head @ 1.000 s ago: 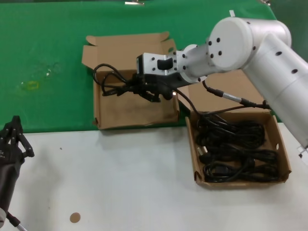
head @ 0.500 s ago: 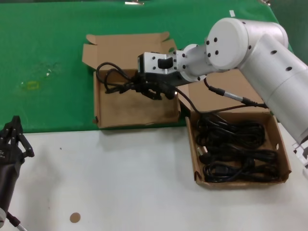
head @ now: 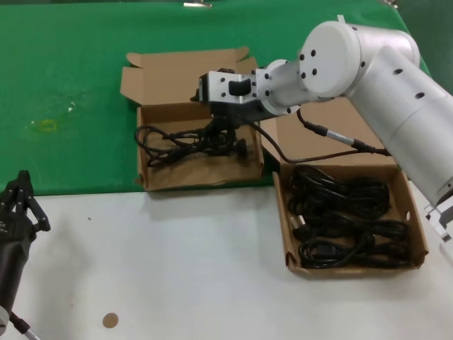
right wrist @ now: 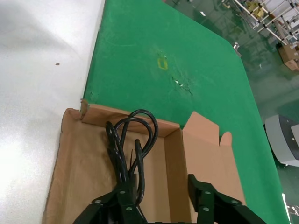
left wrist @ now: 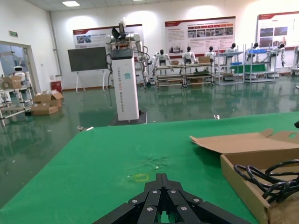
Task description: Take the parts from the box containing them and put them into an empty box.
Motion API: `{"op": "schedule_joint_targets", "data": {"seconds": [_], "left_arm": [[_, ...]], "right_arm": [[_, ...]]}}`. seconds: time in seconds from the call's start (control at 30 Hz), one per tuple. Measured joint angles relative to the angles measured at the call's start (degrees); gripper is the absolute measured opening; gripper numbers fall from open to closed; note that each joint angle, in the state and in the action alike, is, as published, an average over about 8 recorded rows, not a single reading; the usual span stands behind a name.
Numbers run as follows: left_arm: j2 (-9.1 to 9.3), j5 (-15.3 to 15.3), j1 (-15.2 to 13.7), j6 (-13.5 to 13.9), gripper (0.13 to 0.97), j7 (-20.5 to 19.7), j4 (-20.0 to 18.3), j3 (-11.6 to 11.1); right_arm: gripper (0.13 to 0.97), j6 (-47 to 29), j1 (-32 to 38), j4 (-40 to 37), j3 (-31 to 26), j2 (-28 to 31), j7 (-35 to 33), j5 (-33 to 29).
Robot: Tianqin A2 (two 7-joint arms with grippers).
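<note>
My right gripper [head: 225, 132] hangs open just above the box with the notched lid [head: 202, 172], at its back right. One black cord bundle [head: 180, 140] lies loose on that box's floor, stretching left from the gripper. In the right wrist view the jaws [right wrist: 159, 186] stand partly open and the cord [right wrist: 131, 140] lies on the cardboard [right wrist: 77, 163] beside one finger. Several more black cord bundles [head: 347, 216] fill the other box [head: 420, 237] at the right. My left gripper [head: 18, 202] is shut and parked at the table's front left; its own view shows it too [left wrist: 162, 176].
The right box straddles the edge between the green cloth [head: 64, 85] and the white table [head: 177, 262]. The right arm's black cable [head: 333, 138] runs over the right box's lid. A small brown disc [head: 110, 320] lies near the front. The left box's corner [left wrist: 243, 175] shows in the left wrist view.
The cord bundle that hung from my right gripper over the left box now lies on the box floor. The right gripper has opened and let it go.
</note>
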Motion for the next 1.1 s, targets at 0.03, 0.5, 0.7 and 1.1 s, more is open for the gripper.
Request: {"op": "schedule_joint_targets", "data": {"seconds": [0.03,0.5,0.7,1.1], "left_arm": [[0.0,0.0,0.0,0.0,0.144,0.0,0.0,0.0],[0.0,0.0,0.0,0.0,0.146,0.0,0.0,0.0],[0.0,0.0,0.0,0.0,0.16,0.0,0.0,0.0],[0.0,0.0,0.0,0.0,0.251,0.0,0.0,0.0]], "right_arm": [[0.326,0.02,0.06,-0.04,0.02,0.0,-0.07,0.05],[0.596,-0.75,-0.01,1.92,0.27,1.2,0.48,0.18],[0.723,0.13,-1.26,2.77,0.92,1.34,0.45,0.97],[0.872,6.74,-10.46,8.93,5.76,2.34,-0.07,6.84]]}}
